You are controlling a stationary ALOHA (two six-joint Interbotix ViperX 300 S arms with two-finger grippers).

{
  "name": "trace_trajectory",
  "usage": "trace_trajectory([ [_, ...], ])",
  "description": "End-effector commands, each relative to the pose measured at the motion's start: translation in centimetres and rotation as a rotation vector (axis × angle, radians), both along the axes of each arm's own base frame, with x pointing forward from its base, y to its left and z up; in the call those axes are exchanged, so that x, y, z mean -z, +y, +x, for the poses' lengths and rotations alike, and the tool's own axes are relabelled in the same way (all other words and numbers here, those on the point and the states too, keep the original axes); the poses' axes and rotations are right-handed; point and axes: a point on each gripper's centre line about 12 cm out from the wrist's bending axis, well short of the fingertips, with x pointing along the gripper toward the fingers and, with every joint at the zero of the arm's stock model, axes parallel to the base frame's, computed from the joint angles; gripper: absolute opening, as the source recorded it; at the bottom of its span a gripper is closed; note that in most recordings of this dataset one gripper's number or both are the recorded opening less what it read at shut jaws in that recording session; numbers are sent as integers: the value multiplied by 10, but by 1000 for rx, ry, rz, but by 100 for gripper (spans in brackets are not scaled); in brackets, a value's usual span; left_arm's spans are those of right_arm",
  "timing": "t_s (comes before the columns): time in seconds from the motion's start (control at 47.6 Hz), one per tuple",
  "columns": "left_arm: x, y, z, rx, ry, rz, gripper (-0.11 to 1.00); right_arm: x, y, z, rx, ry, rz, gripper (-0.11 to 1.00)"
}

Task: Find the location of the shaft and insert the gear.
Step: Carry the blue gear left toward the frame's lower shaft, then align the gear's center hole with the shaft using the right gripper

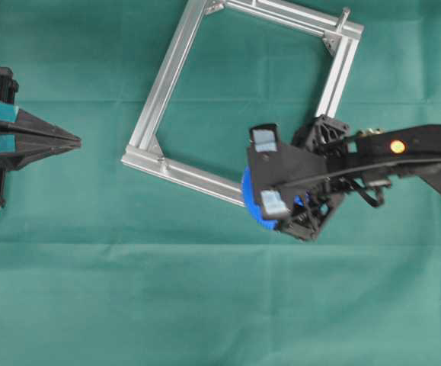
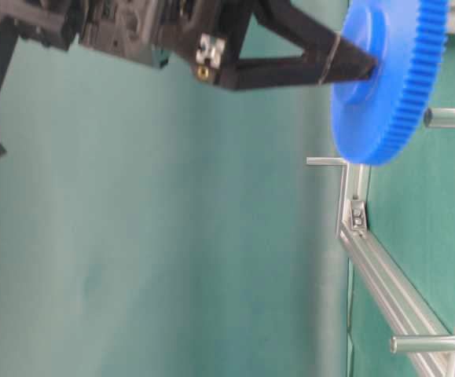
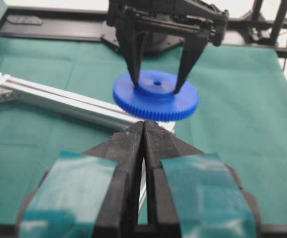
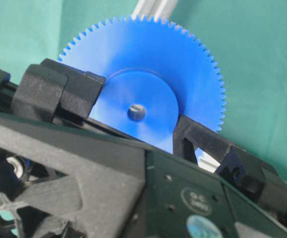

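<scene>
Two arms share the green cloth, and only one is at work. At the left edge of the overhead view the left gripper lies idle, well apart from the action, its jaws pressed together on nothing, as its own wrist view confirms. Moving right, the aluminium frame lies flat on the cloth as a tilted square, with short silver pins standing at its corners. One pin juts from the corner just beside the gear's rim in the table-level view; whether this is the shaft meant for the gear I cannot tell, since no wire loops are resolvable on it.

Further right, the right gripper holds the gear above the frame's lower rail, fingertips clamped on the raised hub on either side of the small centre hole, the disc roughly level.

I judge the step in hand to be carrying the gear toward the shaft; insertion is not yet done. The next move calls for bringing the centre hole exactly over the right pin, keeping the disc level, then lowering straight down.
</scene>
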Motion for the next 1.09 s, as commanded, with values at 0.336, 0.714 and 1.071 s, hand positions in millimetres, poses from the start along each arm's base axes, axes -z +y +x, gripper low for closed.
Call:
trace_trajectory([
  [0.336,-9,0,3,1,-15,-3,1,-7,-10,14,14,-18,-8,69],
  [0.714,-9,0,3,1,-14,-3,1,5,-9,24,9,-22,-7,69],
  [1.071,-9,0,3,1,-15,-3,1,7,-9,26,-8,-24,-11,69],
])
